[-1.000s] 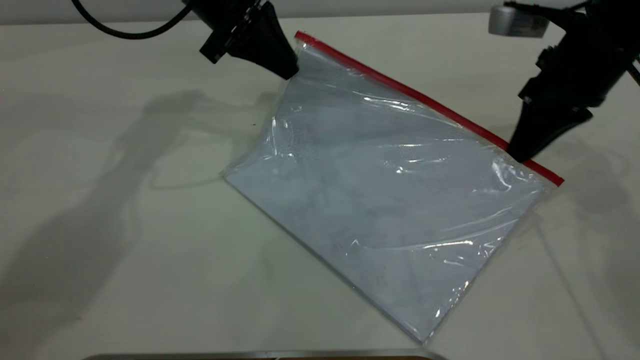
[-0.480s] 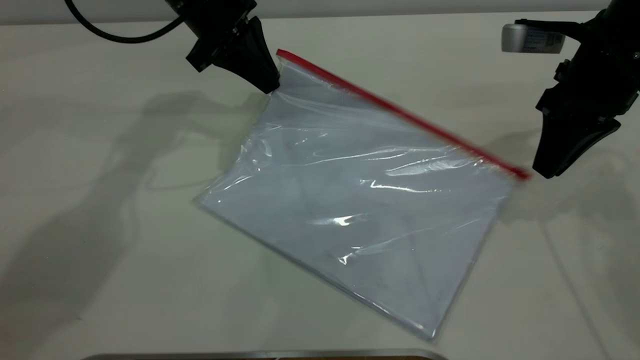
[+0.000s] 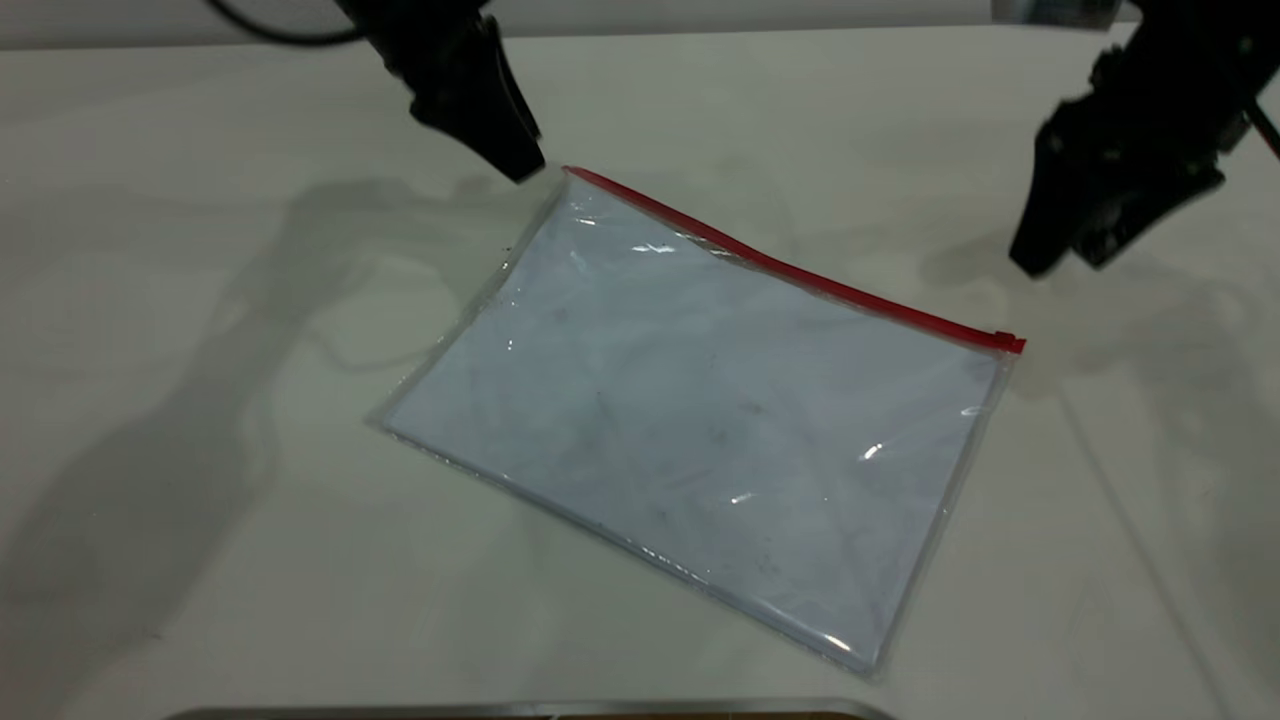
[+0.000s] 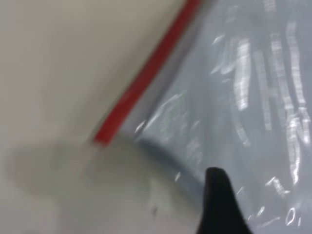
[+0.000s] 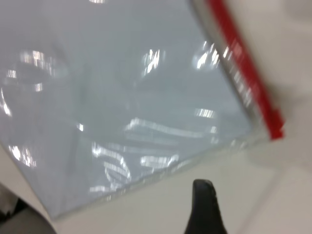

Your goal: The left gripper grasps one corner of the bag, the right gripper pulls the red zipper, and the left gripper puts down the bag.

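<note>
You're at the tail end: the bag (image 3: pixel 700 420) lies flat on the table (image 3: pixel 200 500), nothing holding it, so the put-down step looks done. Nearest you is the bag's bottom edge, slanting toward the lower right. Farther back runs the red zipper (image 3: pixel 790 265) along the far long edge, its small slider tab (image 3: pixel 1005 342) sitting at the right end of the strip.

Beyond that, the left gripper (image 3: pixel 520 165) hovers just beside the corner of the bag (image 3: pixel 570 178), apart from it, gripping nothing; you cannot tell how wide its jaws stand. The right gripper (image 3: pixel 1060 255) hangs well apart from the slider, jaws parted wide, empty.

Next move, as a judgement: just retreat both arms clear; don't snag the plastic.
</note>
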Controlling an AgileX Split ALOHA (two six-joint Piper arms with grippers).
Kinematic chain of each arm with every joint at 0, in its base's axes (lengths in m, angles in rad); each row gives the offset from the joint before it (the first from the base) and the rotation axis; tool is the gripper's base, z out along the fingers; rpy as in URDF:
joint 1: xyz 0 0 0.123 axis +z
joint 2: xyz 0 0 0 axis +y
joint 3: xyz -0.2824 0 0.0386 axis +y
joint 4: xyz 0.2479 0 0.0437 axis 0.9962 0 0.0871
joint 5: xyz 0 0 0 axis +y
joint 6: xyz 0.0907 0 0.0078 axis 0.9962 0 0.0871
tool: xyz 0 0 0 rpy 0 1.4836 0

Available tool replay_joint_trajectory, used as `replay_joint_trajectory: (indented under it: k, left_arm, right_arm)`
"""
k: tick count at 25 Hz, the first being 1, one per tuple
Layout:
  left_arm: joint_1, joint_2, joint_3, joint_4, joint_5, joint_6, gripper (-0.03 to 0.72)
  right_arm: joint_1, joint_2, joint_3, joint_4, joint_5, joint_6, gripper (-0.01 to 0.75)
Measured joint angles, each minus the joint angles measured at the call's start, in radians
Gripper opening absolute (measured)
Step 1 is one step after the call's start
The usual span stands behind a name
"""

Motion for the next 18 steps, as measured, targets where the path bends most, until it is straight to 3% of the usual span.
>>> replay_joint_trajectory:
  k: [4, 6, 11, 18]
  left_arm:
    - [0.000, 0.000, -0.165, 0.176, 0.069, -0.383, 0.597]
    - [0.000, 0.000, -0.270, 0.291, 0.118, -0.520, 0.599]
    - [0.000, -0.018, -0.520, 0.503, 0.118, -0.800, 0.575]
    - [0.000, -0.189, -0.569, 0.740, 0.118, -1.095, 0.559]
  right_arm:
    - [0.000, -0.045, -0.093, -0.007, 0.056, 0.027, 0.585]
    - [0.000, -0.094, -0.155, -0.011, 0.099, 0.041, 0.584]
    - [0.000, -0.275, -0.296, -0.027, 0.203, 0.090, 0.582]
    - [0.000, -0.594, -0.353, -0.103, 0.317, 0.204, 0.582]
